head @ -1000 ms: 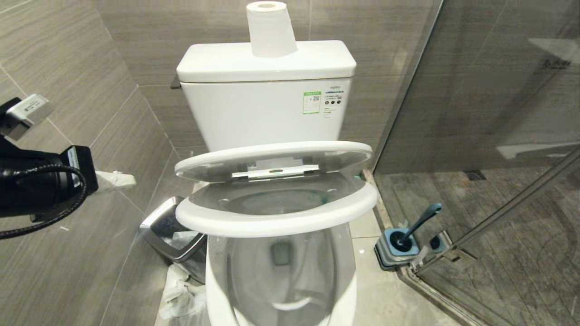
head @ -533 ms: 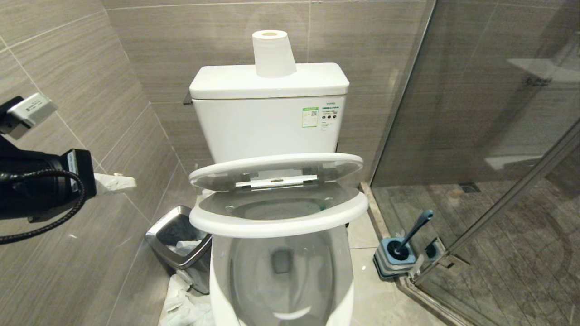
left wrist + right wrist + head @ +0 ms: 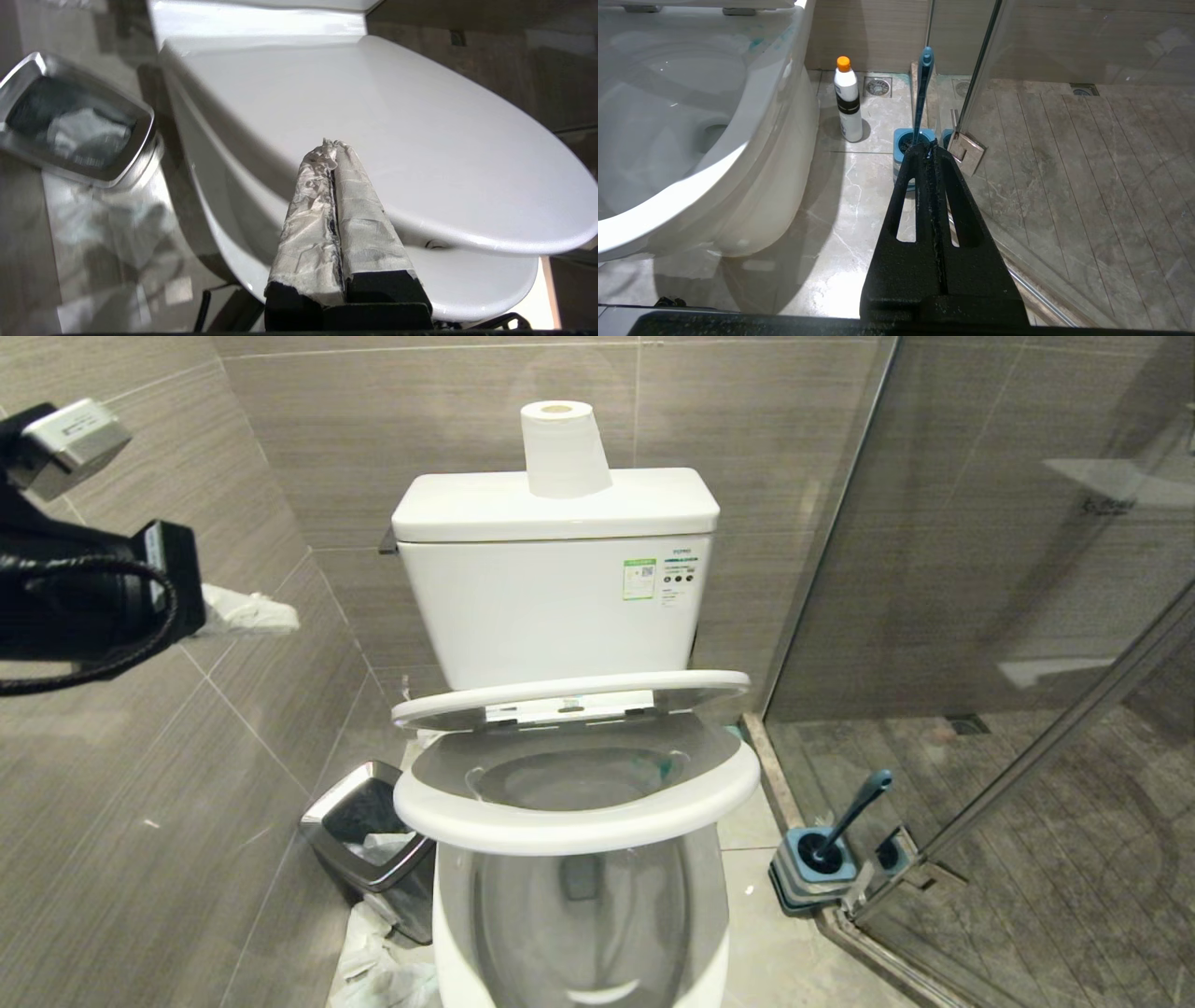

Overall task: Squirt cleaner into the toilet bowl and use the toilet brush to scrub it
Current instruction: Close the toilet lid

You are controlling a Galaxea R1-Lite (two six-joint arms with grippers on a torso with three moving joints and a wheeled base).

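- Your bowl (image 3: 579,915) sits centre, with the seat (image 3: 579,821) and lid (image 3: 569,695) hanging half-lowered over it; if they drop, they block any scrubbing.
- Your brush (image 3: 854,817) stands in its holder (image 3: 812,868) by the glass door (image 3: 1027,616); a careless pull could knock that door.
- The cleaner (image 3: 848,100) stands on the floor between bowl and brush, easy to tip over.
- Your left tool (image 3: 334,154), closed and empty, hangs near the lid; your right tool (image 3: 927,149), closed and empty, hovers above the holder.
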